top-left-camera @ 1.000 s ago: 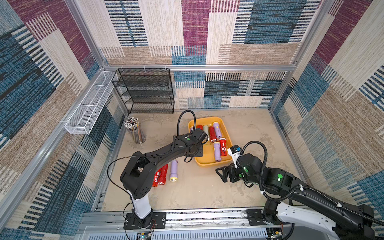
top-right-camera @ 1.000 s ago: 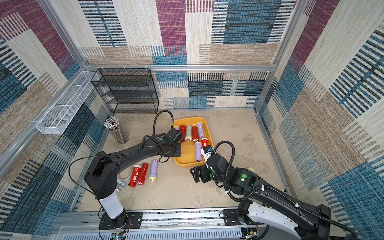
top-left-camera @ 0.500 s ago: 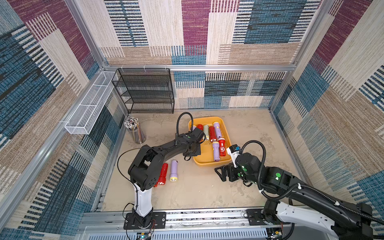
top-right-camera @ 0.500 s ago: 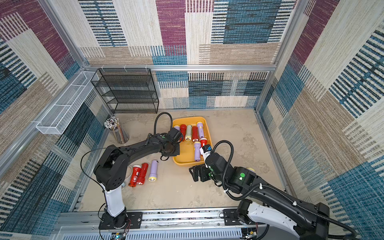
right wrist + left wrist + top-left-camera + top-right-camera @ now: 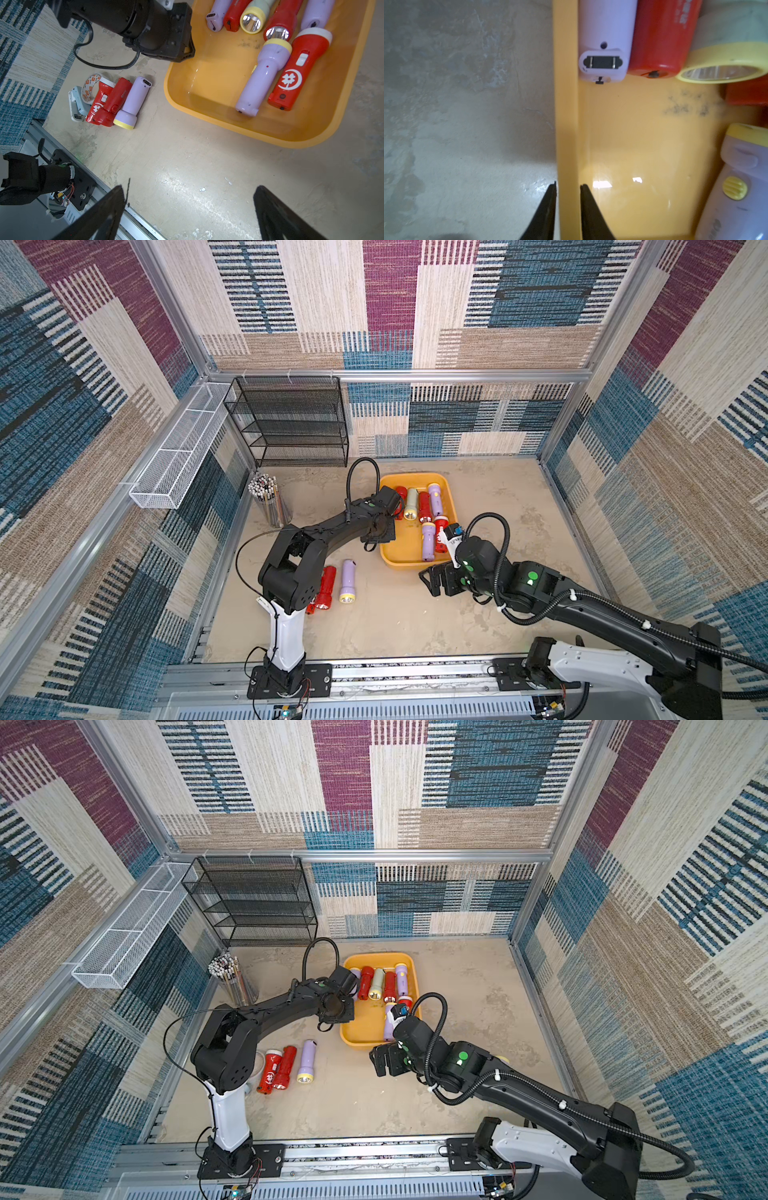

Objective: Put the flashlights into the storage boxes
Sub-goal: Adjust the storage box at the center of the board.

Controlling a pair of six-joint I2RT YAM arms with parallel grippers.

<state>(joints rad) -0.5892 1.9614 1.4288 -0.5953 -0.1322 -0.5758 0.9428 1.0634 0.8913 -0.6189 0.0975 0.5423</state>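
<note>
The storage box, a yellow-orange tray [image 5: 405, 562], lies mid-floor with several flashlights in it: pale green [image 5: 411, 504], red [image 5: 424, 506] and lilac [image 5: 428, 541]. My left gripper [image 5: 380, 537] is shut on the tray's left rim [image 5: 566, 104], one finger outside the wall and one inside, as the left wrist view shows around the left gripper [image 5: 568, 185]. Three flashlights lie on the floor left of the tray: lilac [image 5: 347, 580], red [image 5: 286, 1067] and red with a white head [image 5: 269, 1071]. My right gripper [image 5: 191, 187] hangs open over bare floor near the tray's front corner.
A black mesh rack [image 5: 291, 423] stands at the back, a white wire basket [image 5: 178, 452] hangs on the left wall, and a cup of pencils [image 5: 268, 506] stands below it. A tape roll [image 5: 90, 87] and a pale blue-white object [image 5: 75, 104] lie beside the floor flashlights.
My left jaws have closed onto the tray's left rim, and the left arm's elbow has swung a little to the right. The right arm has moved a little to the left.
</note>
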